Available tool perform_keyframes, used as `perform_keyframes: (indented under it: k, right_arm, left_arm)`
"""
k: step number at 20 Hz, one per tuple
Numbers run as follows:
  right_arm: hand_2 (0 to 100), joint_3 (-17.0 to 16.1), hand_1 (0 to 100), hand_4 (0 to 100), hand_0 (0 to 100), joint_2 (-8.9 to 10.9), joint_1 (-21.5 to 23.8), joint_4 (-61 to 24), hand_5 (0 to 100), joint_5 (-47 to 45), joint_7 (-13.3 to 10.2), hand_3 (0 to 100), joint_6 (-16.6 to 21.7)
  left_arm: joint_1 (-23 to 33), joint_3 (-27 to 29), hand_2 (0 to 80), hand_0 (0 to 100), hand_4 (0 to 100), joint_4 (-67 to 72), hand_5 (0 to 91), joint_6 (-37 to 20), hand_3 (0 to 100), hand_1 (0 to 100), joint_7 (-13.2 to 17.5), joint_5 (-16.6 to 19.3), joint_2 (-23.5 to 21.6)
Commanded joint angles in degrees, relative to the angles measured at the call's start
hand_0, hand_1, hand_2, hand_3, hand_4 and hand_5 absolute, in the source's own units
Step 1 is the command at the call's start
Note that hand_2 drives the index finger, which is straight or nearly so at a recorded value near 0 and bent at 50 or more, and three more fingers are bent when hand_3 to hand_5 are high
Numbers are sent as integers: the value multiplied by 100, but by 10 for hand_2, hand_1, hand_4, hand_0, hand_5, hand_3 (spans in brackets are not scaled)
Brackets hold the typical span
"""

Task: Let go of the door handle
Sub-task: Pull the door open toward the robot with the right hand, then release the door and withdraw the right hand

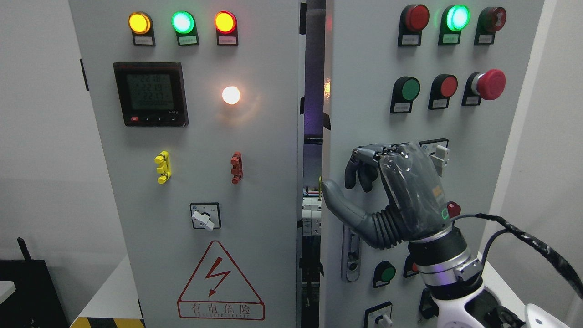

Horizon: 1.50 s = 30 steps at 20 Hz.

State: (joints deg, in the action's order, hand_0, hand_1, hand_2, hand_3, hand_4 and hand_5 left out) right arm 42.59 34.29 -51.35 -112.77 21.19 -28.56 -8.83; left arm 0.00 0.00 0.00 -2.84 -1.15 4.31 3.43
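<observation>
Two cabinet doors (pixel 255 182) show; the left door carries four lit lamps (pixel 182 22), one meter (pixel 150 94), one rotary switch (pixel 205 216), one warning triangle (pixel 220 282); one robot hand (pixel 391 191) shows; one door handle (pixel 351 255).

The single head view looked straight ahead, close up, at two grey cabinet doors (pixel 205 182) that filled most of the frame. It sat roughly level with the switches, with the right arm (pixel 448 273) entering low right.
</observation>
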Motion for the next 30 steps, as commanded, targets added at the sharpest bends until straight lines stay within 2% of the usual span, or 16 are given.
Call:
perform_keyframes:
  k: [1,3,7,12,17,20,27,30]
  right_arm:
    - [783,-980,360,1000,442,-159,450,-87,997,420,35,1000,267]
    - [795,-1173,359,1000,442,-195,591,-95,997,447,35,1000,372]
    - [803,-1797,340,1000,437,-248,811,-201,997,456,44,1000,680]
    - [807,-2078,324,1000,435,-256,986,-280,997,456,44,1000,900]
    - [809,-2588,313,1000,436,-230,1250,-280,997,526,35,1000,1181]
    - [809,-2983,311,1000,437,-230,1548,-289,997,552,35,1000,1217]
    - [808,-3520,308,1000,441,-204,1804,-298,997,579,26,1000,1243]
    - [809,-3862,308,1000,442,-204,2023,-315,997,579,26,1000,1243]
  left_arm:
    - [-17,9,0,120,0,53,0,3,0,389,0,0,0]
    - [-17,9,0,120,0,53,0,3,0,389,0,0,0]
    - [-17,9,0,120,0,53,0,3,0,389,0,0,0]
    - [-17,9,0,120,0,53,0,3,0,389,0,0,0]
    - [-17,9,0,120,0,53,0,3,0,389,0,0,0]
    - [-17,9,0,120,0,53,0,3,0,389,0,0,0]
    - [-17,9,0,120,0,53,0,3,0,389,0,0,0]
    - [-17,9,0,120,0,53,0,3,0,389,0,0,0]
